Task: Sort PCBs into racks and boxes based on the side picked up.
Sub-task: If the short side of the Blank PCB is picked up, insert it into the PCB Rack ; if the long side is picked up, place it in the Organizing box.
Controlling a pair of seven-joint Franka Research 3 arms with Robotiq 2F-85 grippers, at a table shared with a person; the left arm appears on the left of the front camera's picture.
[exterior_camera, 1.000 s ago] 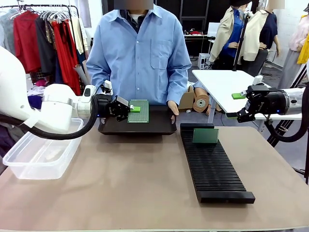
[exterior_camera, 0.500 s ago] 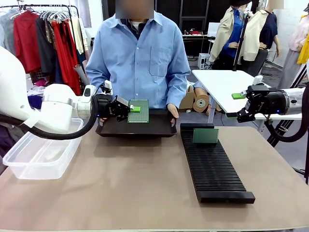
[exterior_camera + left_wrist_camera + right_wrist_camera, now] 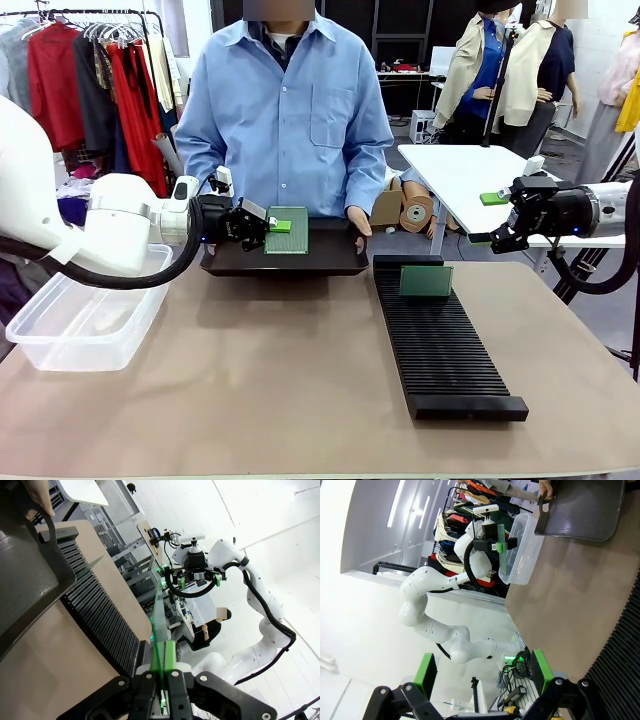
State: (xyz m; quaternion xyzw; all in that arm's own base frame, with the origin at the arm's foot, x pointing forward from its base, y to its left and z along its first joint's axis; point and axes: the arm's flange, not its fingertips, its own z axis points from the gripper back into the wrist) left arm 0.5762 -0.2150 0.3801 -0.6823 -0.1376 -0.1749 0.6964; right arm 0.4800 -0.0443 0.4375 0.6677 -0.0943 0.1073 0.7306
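My left gripper (image 3: 272, 225) is shut on a PCB (image 3: 287, 231), held upright above the tray with its lighter dot-grid face toward the camera. In the left wrist view that PCB (image 3: 159, 622) shows edge-on between the fingers (image 3: 172, 655). A second PCB (image 3: 426, 281) stands in a slot near the far end of the long black rack (image 3: 445, 350). Off to the far right, beyond the rack, my right gripper (image 3: 488, 220) hangs open and holds nothing; its green pads (image 3: 540, 670) stand wide apart. The clear box (image 3: 85, 312) sits at the left.
A person in a blue shirt holds a flat black tray (image 3: 282, 263) at the far edge, with a hand (image 3: 358, 224) on its right end. A white side table (image 3: 465, 175) stands behind the right gripper. Bare tabletop (image 3: 280, 380) lies between box and rack.
The person has shifted the black tray a little at the far edge. Both arms and the held PCB have stayed where they were.
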